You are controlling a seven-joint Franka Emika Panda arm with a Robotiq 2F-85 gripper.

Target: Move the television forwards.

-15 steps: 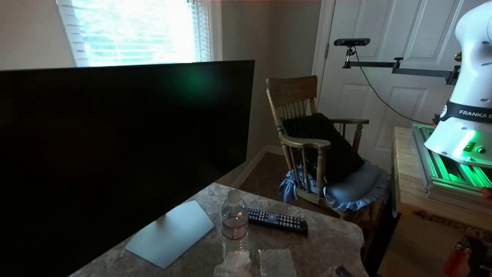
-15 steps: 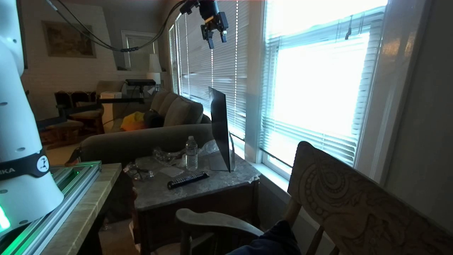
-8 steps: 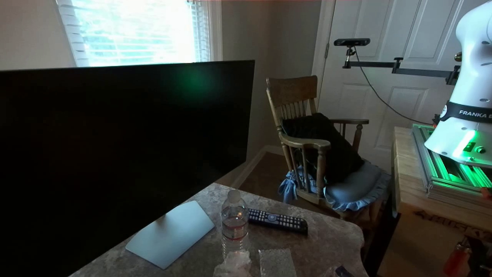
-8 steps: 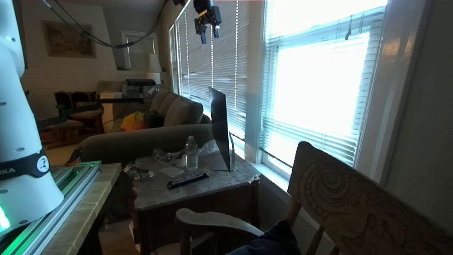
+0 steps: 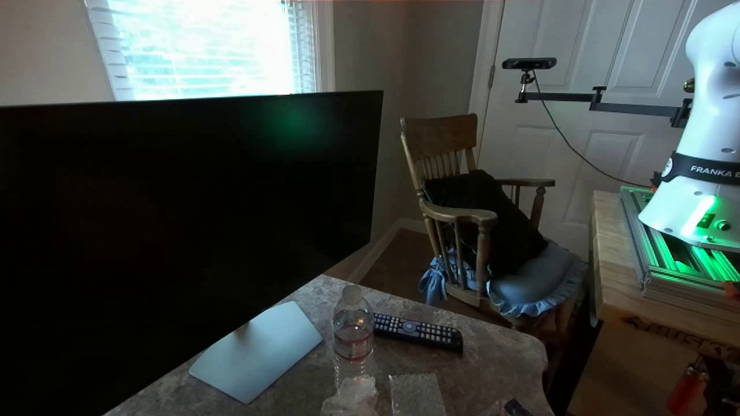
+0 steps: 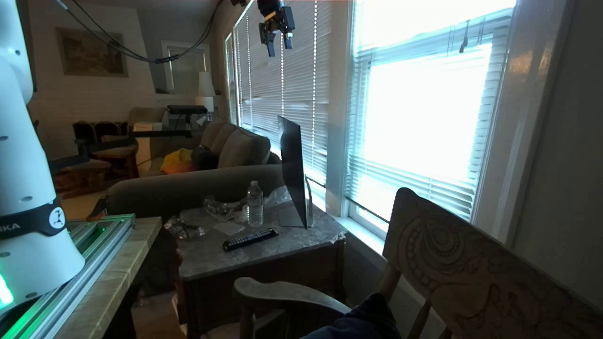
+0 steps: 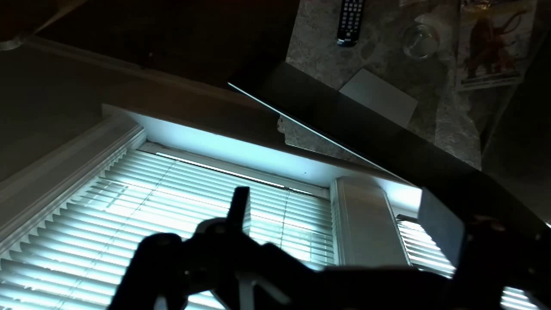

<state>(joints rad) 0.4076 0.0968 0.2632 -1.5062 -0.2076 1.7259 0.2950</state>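
Note:
The television is a large flat black screen that fills the left of an exterior view [image 5: 191, 214], with a faint green reflection. It stands upright on a pale flat base [image 5: 257, 352] on the side table. It is seen nearly edge-on in an exterior view [image 6: 293, 169]. My gripper [image 6: 280, 48] hangs above the television, well apart from it, fingers pointing down. In the wrist view the gripper [image 7: 332, 193] is open, with nothing between its fingers. The television [image 7: 366, 125] runs diagonally beyond them, its right end partly hidden by the right finger. Depth is hard to judge.
A water bottle [image 5: 352, 341], a black remote [image 5: 419, 332] and plastic wrapping [image 6: 221, 207] lie on the side table [image 6: 202, 263] before the screen. A window with blinds [image 6: 424, 122] is behind the television. A wooden rocking chair [image 6: 447, 263] and a sofa [image 6: 188, 188] flank the table.
In the exterior view where it shows, my gripper has moved a little left and up, with its cable shifting, and has been almost still over the last half second. The television has not moved.

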